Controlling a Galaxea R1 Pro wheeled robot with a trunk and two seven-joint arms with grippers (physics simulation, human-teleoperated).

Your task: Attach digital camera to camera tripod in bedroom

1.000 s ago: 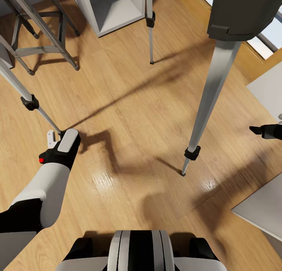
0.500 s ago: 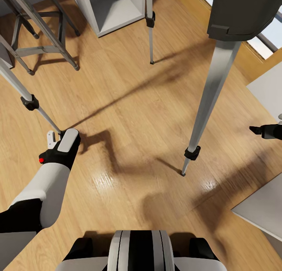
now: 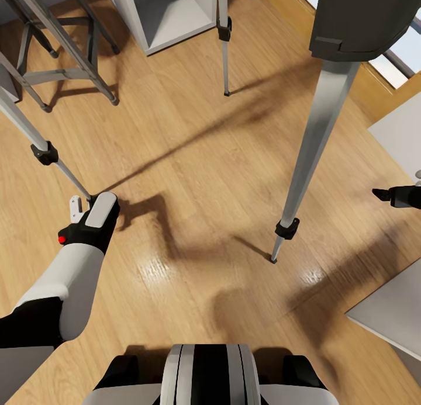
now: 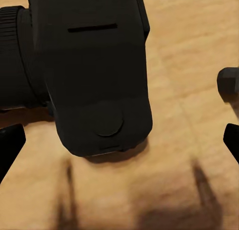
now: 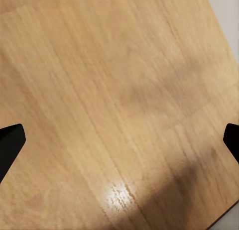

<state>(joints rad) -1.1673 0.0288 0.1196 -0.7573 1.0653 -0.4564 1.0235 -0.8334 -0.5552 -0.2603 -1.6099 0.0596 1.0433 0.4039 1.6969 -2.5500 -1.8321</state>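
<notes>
The digital camera point(image 4: 94, 75) lies on the wooden floor, its lens barrel point(image 4: 17, 60) pointing sideways. My left gripper point(image 4: 119, 145) hovers just above it, open, with its black fingertips point(image 4: 10, 148) spread wider than the camera body and not touching it. In the head view my left wrist point(image 3: 93, 218) covers the camera, right beside the foot of the camera tripod's left leg point(image 3: 44, 151). The tripod's black head point(image 3: 356, 19) looms at the top right, with a silver leg point(image 3: 313, 142) running down to the floor. My right gripper point(image 3: 383, 194) is open over bare floor at the right edge.
A grey metal stool point(image 3: 58, 60) stands at the back left and a white open cabinet point(image 3: 164, 13) at the back. The tripod's third leg point(image 3: 224, 42) lands near it. Pale flat surfaces point(image 3: 392, 311) close in on the right, below a wood-framed window point(image 3: 403, 51).
</notes>
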